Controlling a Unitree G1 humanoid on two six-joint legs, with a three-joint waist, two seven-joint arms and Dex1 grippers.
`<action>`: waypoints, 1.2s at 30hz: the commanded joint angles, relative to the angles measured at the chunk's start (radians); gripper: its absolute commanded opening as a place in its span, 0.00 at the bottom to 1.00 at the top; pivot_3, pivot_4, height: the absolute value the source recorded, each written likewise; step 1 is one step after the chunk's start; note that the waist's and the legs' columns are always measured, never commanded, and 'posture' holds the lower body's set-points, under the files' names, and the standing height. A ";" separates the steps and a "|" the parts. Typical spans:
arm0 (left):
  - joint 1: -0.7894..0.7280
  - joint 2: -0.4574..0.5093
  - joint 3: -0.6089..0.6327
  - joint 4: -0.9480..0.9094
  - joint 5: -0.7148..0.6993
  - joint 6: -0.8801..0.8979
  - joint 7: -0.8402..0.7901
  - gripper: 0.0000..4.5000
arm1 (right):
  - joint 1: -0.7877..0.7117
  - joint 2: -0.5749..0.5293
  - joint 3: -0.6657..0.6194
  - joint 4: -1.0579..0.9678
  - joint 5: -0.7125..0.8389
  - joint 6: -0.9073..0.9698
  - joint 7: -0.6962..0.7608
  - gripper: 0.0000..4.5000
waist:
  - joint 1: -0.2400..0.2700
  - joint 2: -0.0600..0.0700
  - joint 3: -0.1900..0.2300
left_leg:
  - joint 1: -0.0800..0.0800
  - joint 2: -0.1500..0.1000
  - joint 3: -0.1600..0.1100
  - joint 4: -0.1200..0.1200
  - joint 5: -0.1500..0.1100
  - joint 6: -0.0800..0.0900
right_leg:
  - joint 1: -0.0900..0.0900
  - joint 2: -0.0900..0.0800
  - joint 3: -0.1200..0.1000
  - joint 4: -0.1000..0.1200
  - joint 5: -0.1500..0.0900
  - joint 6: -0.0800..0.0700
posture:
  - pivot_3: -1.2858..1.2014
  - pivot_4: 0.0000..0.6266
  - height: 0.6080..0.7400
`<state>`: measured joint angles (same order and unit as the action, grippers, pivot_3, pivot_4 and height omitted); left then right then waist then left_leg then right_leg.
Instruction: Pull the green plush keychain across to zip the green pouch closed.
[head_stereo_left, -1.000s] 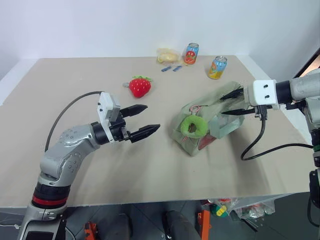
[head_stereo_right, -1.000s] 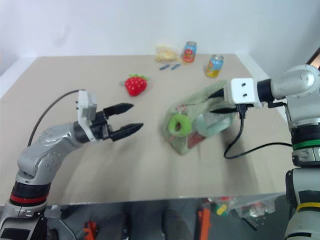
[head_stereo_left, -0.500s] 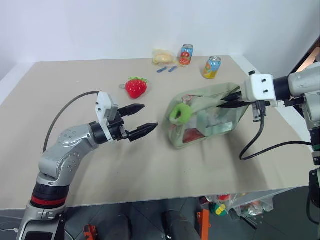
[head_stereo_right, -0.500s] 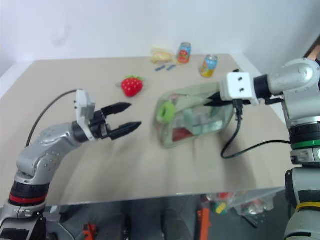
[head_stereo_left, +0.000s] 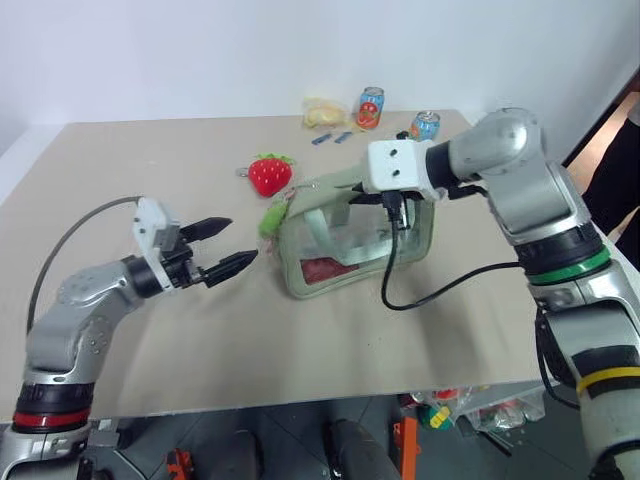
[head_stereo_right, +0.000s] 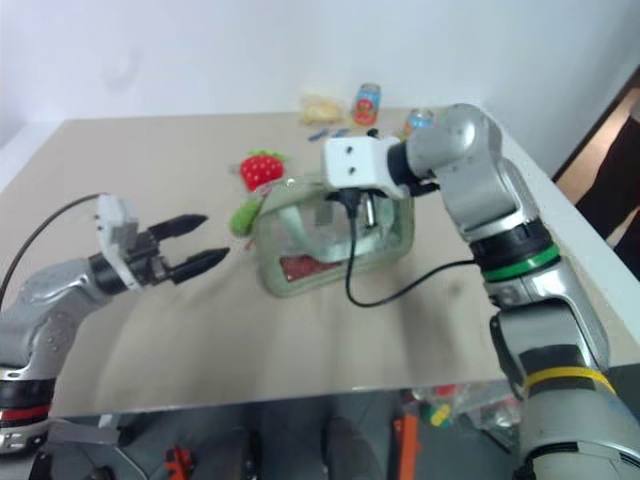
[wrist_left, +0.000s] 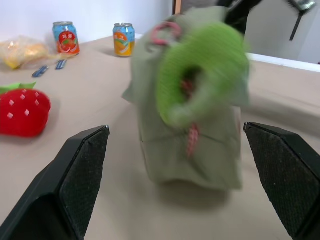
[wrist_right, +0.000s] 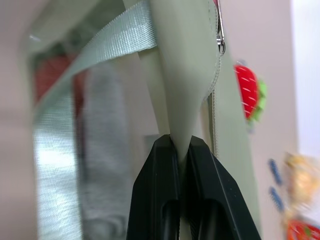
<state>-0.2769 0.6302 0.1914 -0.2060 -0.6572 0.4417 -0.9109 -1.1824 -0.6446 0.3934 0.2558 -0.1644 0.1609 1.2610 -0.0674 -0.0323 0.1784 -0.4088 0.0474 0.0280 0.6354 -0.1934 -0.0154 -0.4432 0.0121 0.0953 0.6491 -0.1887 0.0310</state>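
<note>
The green pouch (head_stereo_left: 345, 245) stands upright in the middle of the table. At its left end hangs the green plush keychain (head_stereo_left: 272, 215), a fuzzy lime ring that also shows close up in the left wrist view (wrist_left: 200, 70). My right gripper (wrist_right: 181, 142) is shut on a fold of the pouch's fabric at its top edge, beside the webbing strap (wrist_right: 95, 55). My left gripper (head_stereo_left: 222, 250) is open and level, a short way left of the keychain and pointing at it, with nothing between its fingers (wrist_left: 82, 180).
A red strawberry plush (head_stereo_left: 273, 173) lies just behind the pouch's left end. At the table's far edge stand two drink cans (head_stereo_left: 371, 107) (head_stereo_left: 425, 123), a yellow packet (head_stereo_left: 322, 112) and small blue items (head_stereo_left: 335, 138). The right arm's black cable (head_stereo_left: 440, 285) hangs over the table (head_stereo_left: 300, 350).
My right gripper shut on the pouch's top edge and dragged the pouch left across the table. The left arm drew back to the left, still open.
</note>
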 joint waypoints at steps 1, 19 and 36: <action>0.000 0.020 0.039 -0.055 -0.017 -0.007 0.001 1.00 | -0.041 0.020 -0.006 -0.002 -0.025 0.014 -0.020 0.02 | -0.001 0.000 0.000 | 0.000 0.000 0.000 0.000 0.000 0.000 | 0.000 0.000 0.000 0.000 0.000 0.000 | 0.52 0.24 1.00; -0.010 -0.003 0.009 -0.069 -0.010 0.004 0.034 1.00 | 0.007 0.005 -0.040 -0.368 -0.004 0.386 -0.008 0.02 | -0.007 0.000 0.000 | 0.000 0.000 -0.001 -0.001 0.000 0.000 | -0.001 0.000 -0.001 0.000 -0.001 0.000 | 0.52 0.24 1.00; 0.019 0.005 0.033 -0.090 0.011 -0.004 0.056 1.00 | 0.066 0.093 -0.037 -0.337 0.060 0.413 -0.099 0.59 | -0.010 0.000 0.000 | 0.000 0.001 0.000 -0.001 0.000 0.000 | 0.000 0.000 -0.001 0.000 -0.001 0.000 | 0.52 0.24 1.00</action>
<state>-0.2596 0.6184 0.1967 -0.2597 -0.6439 0.4526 -0.8571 -1.1026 -0.5514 0.4169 -0.0456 -0.1427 0.5550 1.1561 -0.0769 -0.0328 0.1783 -0.4088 0.0480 0.0273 0.6340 -0.1938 -0.0157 -0.4436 0.0125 0.0943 0.6492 -0.1895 0.0305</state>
